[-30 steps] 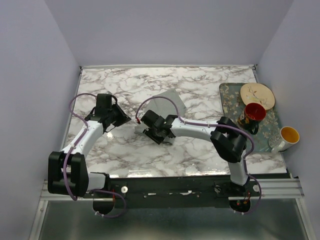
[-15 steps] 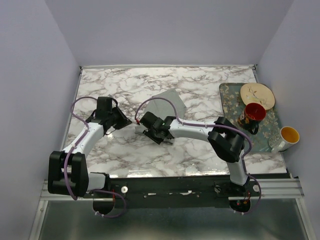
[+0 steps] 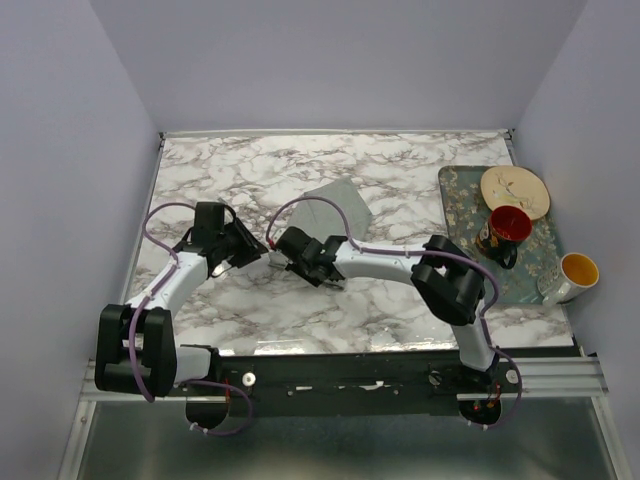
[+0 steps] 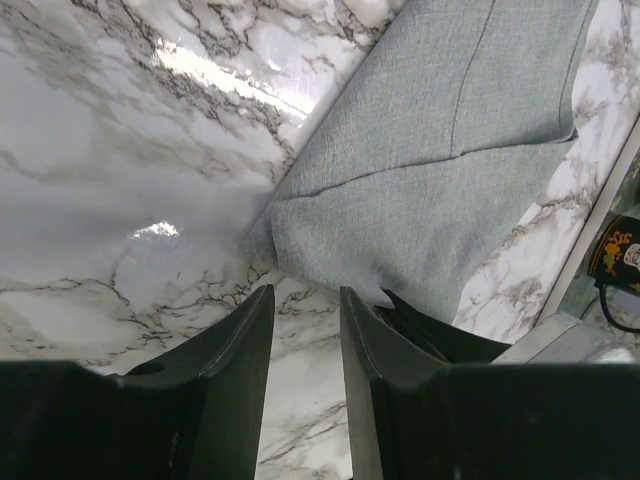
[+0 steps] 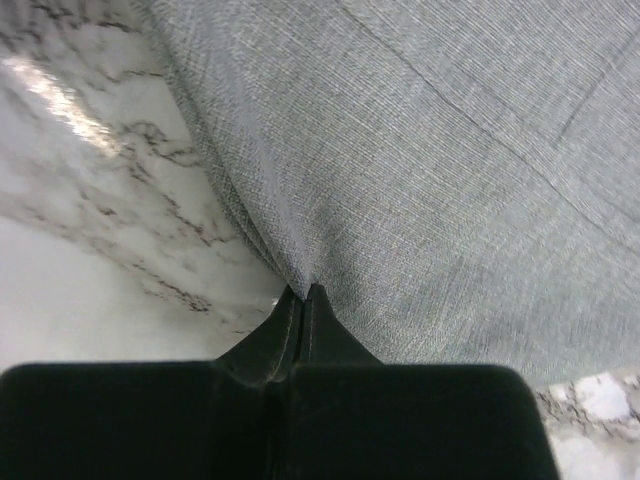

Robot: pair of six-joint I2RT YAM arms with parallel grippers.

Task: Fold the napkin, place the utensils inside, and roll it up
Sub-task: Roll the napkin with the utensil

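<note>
Evidently at the folding step, the right gripper (image 5: 303,292) pinches an edge of the napkin (image 4: 430,150) lying mid-table, the left gripper (image 4: 305,295) hovers jaws apart beside its corner and likely must grip there next, and no writing is legible.

No readable text, label or number shows; the print on the red mug (image 3: 508,226) is too blurred.

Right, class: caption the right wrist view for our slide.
Right fingers shut on the napkin edge, marble table beside it.
</note>
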